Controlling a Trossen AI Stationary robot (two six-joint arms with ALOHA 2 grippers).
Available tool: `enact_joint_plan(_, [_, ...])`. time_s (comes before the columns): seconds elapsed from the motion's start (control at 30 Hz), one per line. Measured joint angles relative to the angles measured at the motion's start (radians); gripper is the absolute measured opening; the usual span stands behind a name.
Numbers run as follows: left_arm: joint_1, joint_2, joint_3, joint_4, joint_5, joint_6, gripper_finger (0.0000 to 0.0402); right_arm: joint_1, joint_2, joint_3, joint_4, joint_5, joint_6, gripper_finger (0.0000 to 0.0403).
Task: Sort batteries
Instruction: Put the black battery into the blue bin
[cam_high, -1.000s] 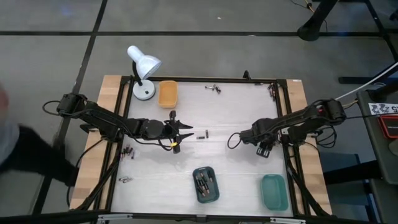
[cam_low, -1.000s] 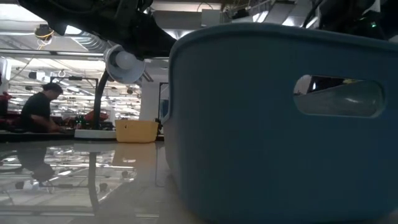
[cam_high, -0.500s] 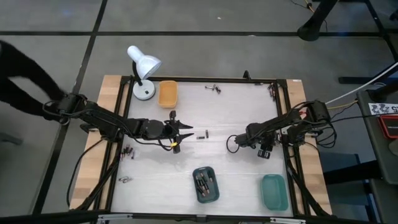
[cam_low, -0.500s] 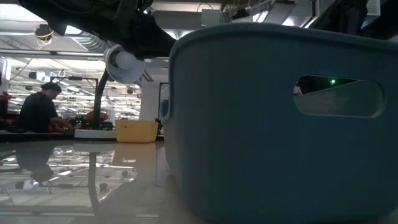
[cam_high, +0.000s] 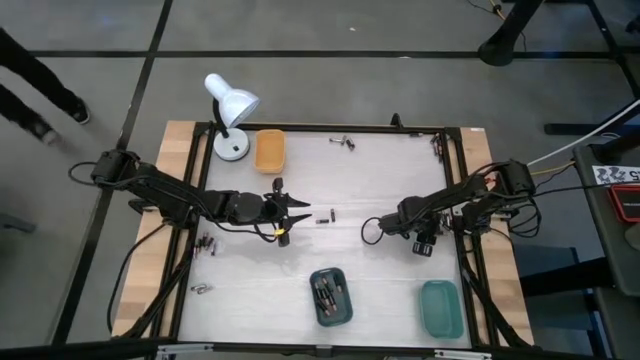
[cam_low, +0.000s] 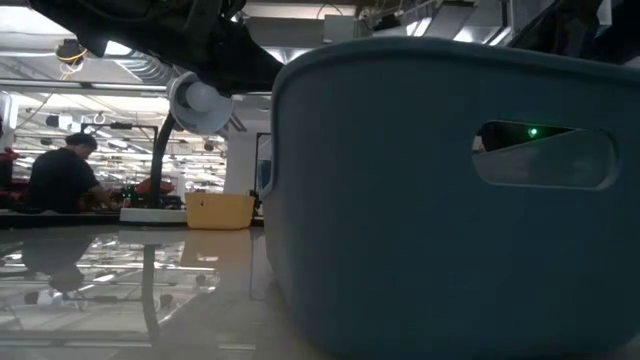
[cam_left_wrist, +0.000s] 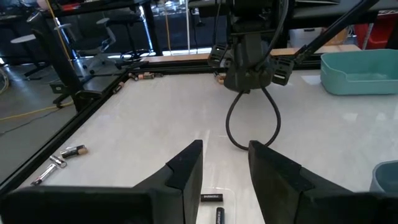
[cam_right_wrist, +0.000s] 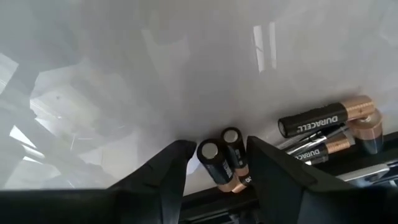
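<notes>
Near the middle of the worktop (cam_high: 380, 290), the left gripper (cam_high: 303, 208) waits, partly open and empty, aimed at two batteries (cam_high: 325, 216) just ahead. The right gripper (cam_right_wrist: 214, 163) is low, partly open around two batteries (cam_right_wrist: 222, 160).

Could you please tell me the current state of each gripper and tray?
Left gripper: open, empty.
Right gripper: low beside batteries; grip unclear.
Dark teal tray: holds several batteries.
Green tray: empty.
Orange tray: empty.
</notes>
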Motion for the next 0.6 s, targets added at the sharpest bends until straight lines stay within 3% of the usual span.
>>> enact_joint_plan(0.2, [0.0,0.0,0.0,0.002,0.0,0.007,0.0119,0.0,0.002,0.004,0.002,-0.003,0.0,0.0158])
enact_joint_plan(0.53, [0.0,0.0,0.0,0.001,0.0,0.007,0.0119,0.001,0.003,0.012,0.014,-0.033,0.005,0.0027])
enact_joint_plan(0.6, [0.0,0.0,0.0,0.001,0.0,0.007,0.0119,0.002,0.004,0.031,0.007,-0.02,0.005,0.0016])
